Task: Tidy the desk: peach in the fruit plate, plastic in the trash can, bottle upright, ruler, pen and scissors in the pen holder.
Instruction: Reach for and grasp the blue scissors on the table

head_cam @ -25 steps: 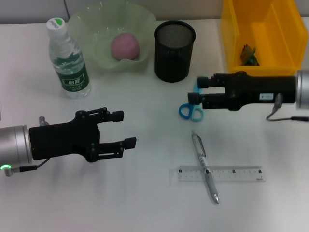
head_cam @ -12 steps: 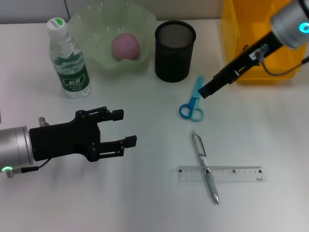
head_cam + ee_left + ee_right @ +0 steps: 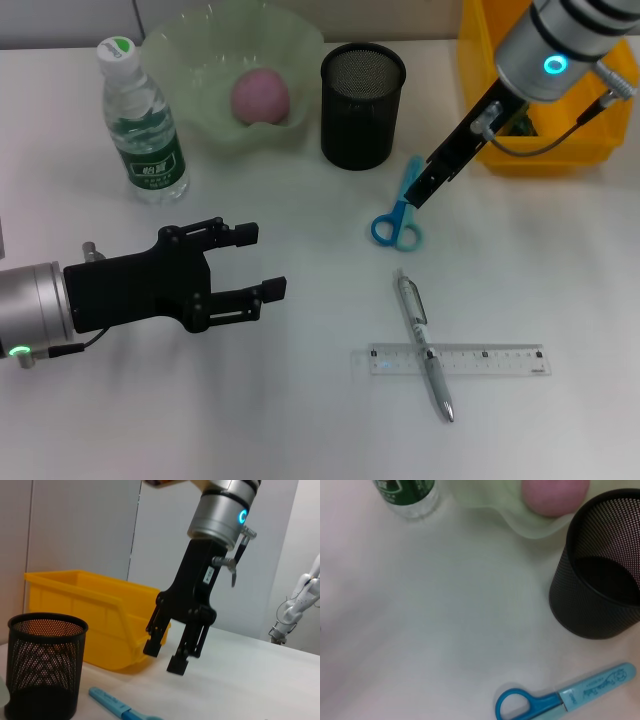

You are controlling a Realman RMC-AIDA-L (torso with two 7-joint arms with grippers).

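My right gripper (image 3: pixel 432 188) hangs fingers apart just above the scissors (image 3: pixel 398 218), which lie flat on the desk (image 3: pixel 300 420) in front of the pen holder (image 3: pixel 362 105). My left gripper (image 3: pixel 262 265), also open, sits idle well left of the holder. The scissors look light, stiff and probably slick; I'd pinch the capped blade rather than the loops.
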